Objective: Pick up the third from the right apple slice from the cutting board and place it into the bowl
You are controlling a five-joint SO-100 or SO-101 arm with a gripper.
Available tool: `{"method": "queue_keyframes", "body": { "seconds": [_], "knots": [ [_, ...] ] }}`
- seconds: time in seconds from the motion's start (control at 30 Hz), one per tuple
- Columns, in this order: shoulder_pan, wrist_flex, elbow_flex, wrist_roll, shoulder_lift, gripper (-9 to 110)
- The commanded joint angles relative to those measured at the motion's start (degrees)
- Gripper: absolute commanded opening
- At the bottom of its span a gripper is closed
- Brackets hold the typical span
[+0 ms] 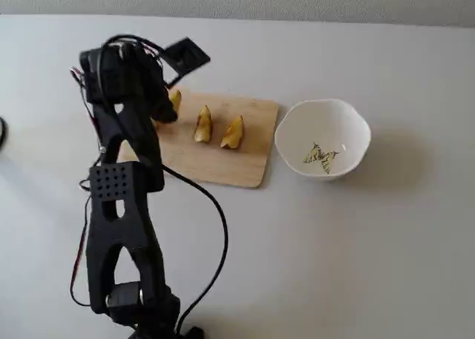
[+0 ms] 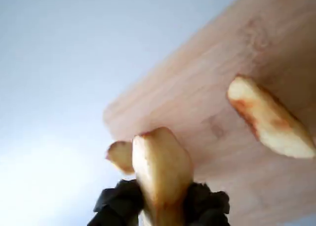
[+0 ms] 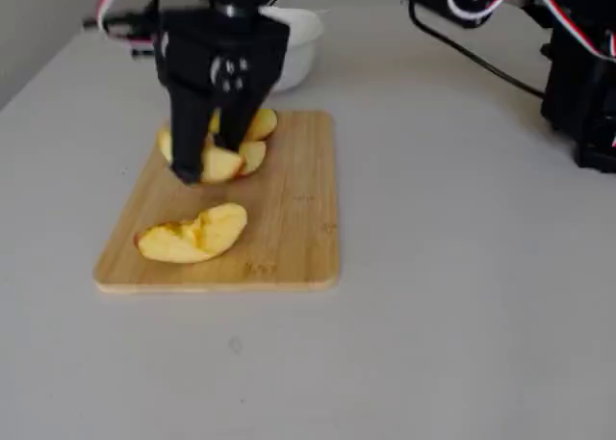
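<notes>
The apple slice [image 2: 160, 174] is a yellow wedge with brownish skin, clamped between my gripper's [image 2: 160, 208] black fingers. In a fixed view my gripper [image 3: 207, 166] stands over the far half of the tan cutting board [image 3: 289, 219], shut on the slice [image 3: 221, 164], low over the wood. From above, the arm hides most of the gripper [image 1: 165, 110]; the slice [image 1: 175, 99] peeks out at the board's [image 1: 223, 165] left part. The white bowl [image 1: 356, 124] with a butterfly motif stands right of the board, empty; it also shows behind the gripper [image 3: 300, 45].
Three other wedges lie on the board: two toward the bowl [image 1: 202, 124] [image 1: 232, 133], one at the near end [image 3: 192, 233]. A black cable [image 1: 219, 220] loops over the table from the arm's base [image 1: 137, 302]. The base and wires fill the right of the side view [image 3: 577, 84].
</notes>
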Motion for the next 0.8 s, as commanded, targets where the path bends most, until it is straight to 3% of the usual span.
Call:
{"method": "queue_keyframes", "body": {
  "seconds": [0.0,0.4,0.77],
  "knots": [
    [4.5,1.8,0.1,1.8,15.7,0],
    [33.0,1.6,0.8,-2.1,19.2,0],
    [43.3,1.8,0.8,-2.5,7.2,0]
  ]
}}
